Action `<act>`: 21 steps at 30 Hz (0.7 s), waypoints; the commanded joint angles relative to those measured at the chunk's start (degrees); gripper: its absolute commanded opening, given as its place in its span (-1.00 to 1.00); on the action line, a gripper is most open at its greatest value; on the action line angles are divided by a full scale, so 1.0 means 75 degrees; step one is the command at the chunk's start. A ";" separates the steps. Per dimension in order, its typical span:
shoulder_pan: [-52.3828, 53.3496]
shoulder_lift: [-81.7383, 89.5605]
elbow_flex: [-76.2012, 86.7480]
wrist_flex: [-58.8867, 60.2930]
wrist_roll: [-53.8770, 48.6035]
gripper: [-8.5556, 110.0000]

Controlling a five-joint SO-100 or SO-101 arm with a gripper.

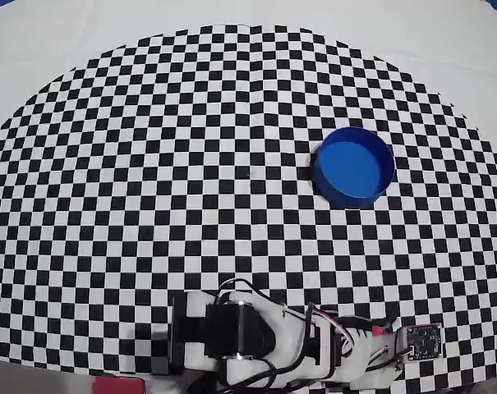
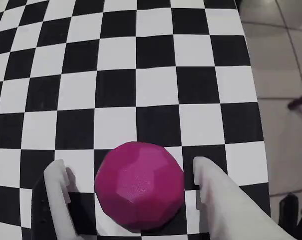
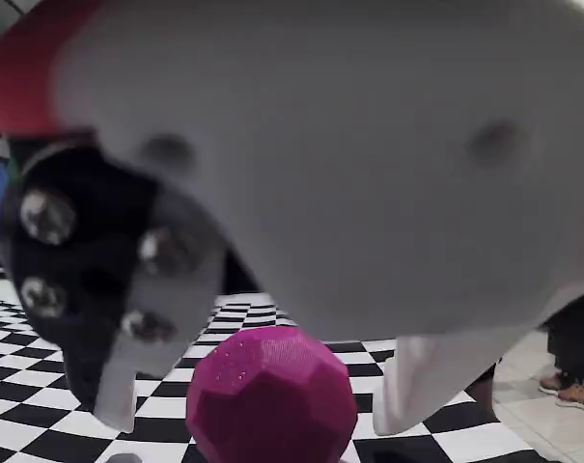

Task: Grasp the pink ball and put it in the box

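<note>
I have the gripper straddling the pink ball in the wrist view — fingers apart, one white fingertip on each side of the ball, a visible sliver of gap on both sides, so nothing is clamped yet. The fixed view agrees: the ball sits on the checkered mat between the two fingers, apparently resting on the surface, not lifted. In the overhead view the ball is hidden under the gripper near the bottom edge, and the box is well apart from the ball, further up the mat and empty. Risks as I see them: the ball is faceted but basically round, so if the jaws close off-centre or too high on it, it likely squirts out forward. The mat edge and the floor are just beyond the ball on the right in the wrist view — a popped ball probably rolls off the table. Can't tell how deep the fingertips sit relative to the ball's equator; a shallow pinch may slip during the swing. The box is shallow with a thin rim, so a high release could bounce the ball out or a low pass could nudge the tub.
</note>
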 commanded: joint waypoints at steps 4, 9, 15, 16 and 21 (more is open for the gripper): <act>0.0035 0.0000 -0.0281 -0.0094 -0.0059 -0.36; 0.0035 0.0000 -0.0281 -0.0094 -0.0059 -0.40; 0.0012 0.0000 -0.0270 -0.0094 -0.0059 -0.85; 0.0012 0.0000 -0.0270 -0.0094 -0.0059 -0.85; 0.0035 0.0000 -0.0270 -0.0117 -0.0059 -0.85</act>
